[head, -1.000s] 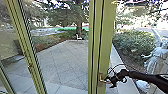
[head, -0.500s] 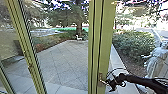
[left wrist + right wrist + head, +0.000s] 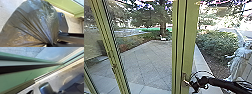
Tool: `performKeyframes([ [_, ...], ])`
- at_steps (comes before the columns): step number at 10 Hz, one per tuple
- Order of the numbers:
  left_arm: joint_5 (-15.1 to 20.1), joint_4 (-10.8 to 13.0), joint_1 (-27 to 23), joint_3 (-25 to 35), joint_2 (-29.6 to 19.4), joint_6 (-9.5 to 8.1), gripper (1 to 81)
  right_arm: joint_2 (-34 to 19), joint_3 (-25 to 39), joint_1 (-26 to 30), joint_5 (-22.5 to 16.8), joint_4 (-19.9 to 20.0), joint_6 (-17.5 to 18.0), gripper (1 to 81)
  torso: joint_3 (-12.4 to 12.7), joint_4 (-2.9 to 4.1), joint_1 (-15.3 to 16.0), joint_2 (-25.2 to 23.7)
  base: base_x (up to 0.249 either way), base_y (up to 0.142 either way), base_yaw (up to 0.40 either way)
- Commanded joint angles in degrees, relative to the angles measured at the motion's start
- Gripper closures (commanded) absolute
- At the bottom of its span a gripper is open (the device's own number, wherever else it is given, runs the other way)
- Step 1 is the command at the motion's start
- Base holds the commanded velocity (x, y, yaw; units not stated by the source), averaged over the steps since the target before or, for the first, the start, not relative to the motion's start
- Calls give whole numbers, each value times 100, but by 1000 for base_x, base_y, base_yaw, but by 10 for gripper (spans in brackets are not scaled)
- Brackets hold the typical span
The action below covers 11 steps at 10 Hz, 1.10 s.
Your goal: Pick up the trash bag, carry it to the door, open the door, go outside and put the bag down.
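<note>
A paved yard (image 3: 146,60) of pale slabs stretches away in the head view, with a large tree (image 3: 150,16) at its far end. Nearer stands the green-framed glass door, its wide green upright (image 3: 191,37) near the middle of the view and a narrower green upright (image 3: 112,56) slanting at the left. A leafy shrub (image 3: 219,45) grows beside the paving on the right, and a pale, statue-like figure (image 3: 236,61) stands near it.

The robot's black right arm (image 3: 227,83) reaches in toward the wide upright. In the left wrist view is the trash bag (image 3: 33,22), dark, shiny and bulging, above a pale floor (image 3: 6,7). It is filled out, but its contents are hidden by the plastic, and whether its underside touches the floor I cannot tell. Its folds draw together into a tight neck, where the left tool (image 3: 50,44) is closed on it.

The right tool (image 3: 194,86) is at the door's lever handle (image 3: 185,81); how far open it is, and whether it grips the handle, I cannot tell. Smallest is a white object (image 3: 163,39) near the tree's foot, too blurred to name.
</note>
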Motion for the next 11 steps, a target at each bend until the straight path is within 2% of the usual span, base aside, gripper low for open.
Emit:
performKeyframes([
  [1, 265, -17, -265, 54, -101, -1, 811, 500, 200, -9, -149, -438, -35, 10, 0, 0, 0, 0, 0, 0, 0],
  [4, 274, -26, -248, 54, -127, -10, 811, 640, 87, -309, 178, -833, -35, 10, 4, -5, -4, -7, 0, 0, 0],
  [9, 282, -26, -256, 54, -145, -10, 811, 667, 78, -326, 205, -913, -44, 10, 11, -11, -17, -13, 0, 0, 0],
  [10, 282, -26, -248, 54, -145, -10, 811, 667, 78, -317, 205, -913, -44, 10, -145, -11, -17, -13, 0, 0, 0],
  [11, 283, -26, -248, 54, -162, -10, 811, 667, 69, -300, 213, -913, -44, 10, -193, -11, -17, -13, 0, 0, 0],
])
